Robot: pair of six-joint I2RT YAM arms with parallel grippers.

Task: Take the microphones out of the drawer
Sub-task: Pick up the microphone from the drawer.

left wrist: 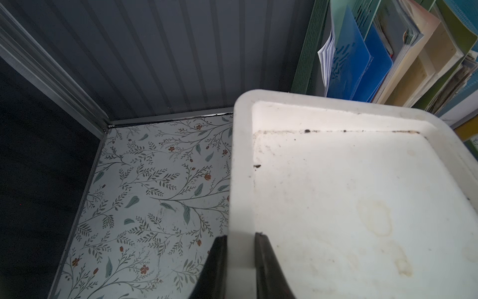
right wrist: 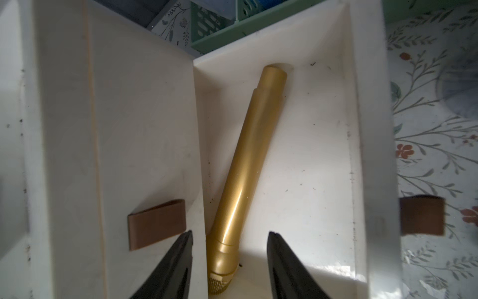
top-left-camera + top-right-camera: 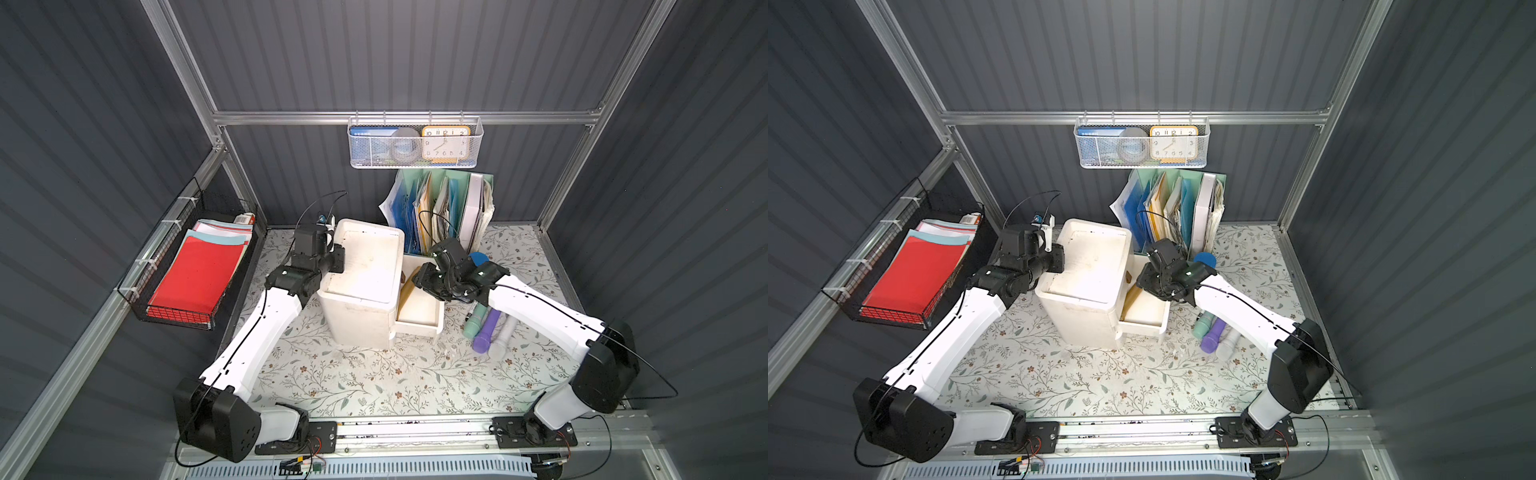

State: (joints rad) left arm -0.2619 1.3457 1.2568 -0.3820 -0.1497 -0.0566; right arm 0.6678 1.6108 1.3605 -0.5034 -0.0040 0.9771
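Here, one microphone (image 2: 243,165) in one drawer (image 2: 370,129); right gripper (image 2: 230,233) released, left gripper (image 1: 240,235) clenched on cabinet rim (image 1: 241,155).

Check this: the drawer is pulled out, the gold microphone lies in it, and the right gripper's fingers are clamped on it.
Wrong in one respect: the right wrist view shows the right gripper with fingers open, one either side of the microphone, gaps showing. The drawer is pulled out and the gold microphone lies in it.

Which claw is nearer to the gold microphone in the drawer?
Right. The right claw hangs open over the microphone in the drawer; the left claw grips the cabinet's top rim on the opposite side.
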